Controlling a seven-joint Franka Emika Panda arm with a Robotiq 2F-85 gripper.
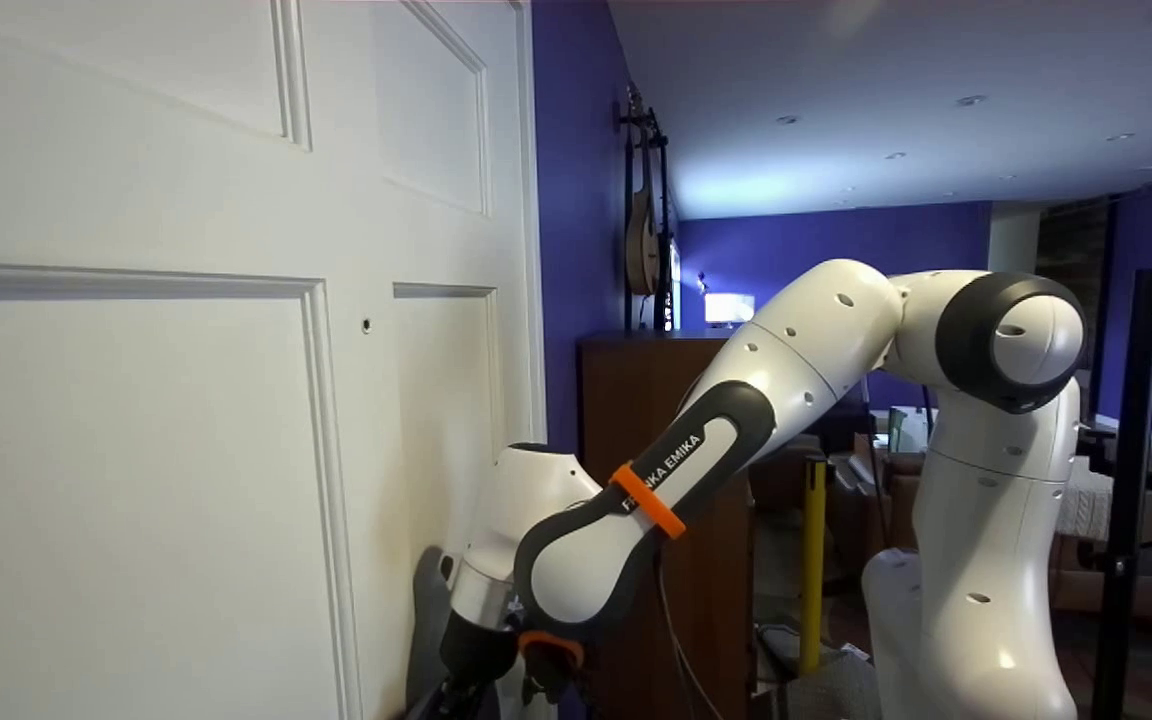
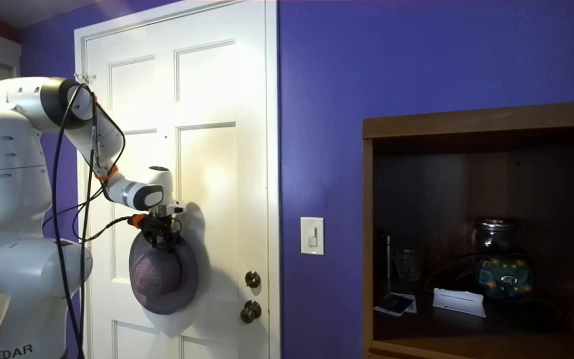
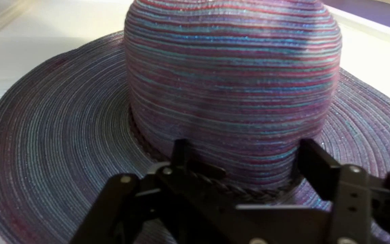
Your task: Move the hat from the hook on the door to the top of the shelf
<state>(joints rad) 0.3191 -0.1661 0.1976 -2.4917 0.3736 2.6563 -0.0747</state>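
Observation:
The purple wide-brimmed hat (image 2: 155, 276) hangs against the white door (image 2: 254, 199) in an exterior view. Its striped crown (image 3: 232, 84) faces the camera in the wrist view, with a dark braided band at its base. My gripper (image 3: 244, 145) is at the band end of the crown, jaws apart, one finger to each side of the crown's lower part. Whether the fingers touch the cloth I cannot tell. From outside, the gripper (image 2: 165, 242) overlaps the upper part of the hat. No hook shows. The brown wooden shelf (image 2: 481, 119) stands to the right, its flat top above an open compartment.
Brass door knobs (image 2: 250, 311) sit right of the hat. A light switch (image 2: 312, 235) is on the purple wall between door and shelf. Inside the shelf are a jar (image 2: 496, 234), a floral pouch (image 2: 505, 278) and cards (image 2: 396, 303). Black cables (image 2: 59, 199) hang along the arm.

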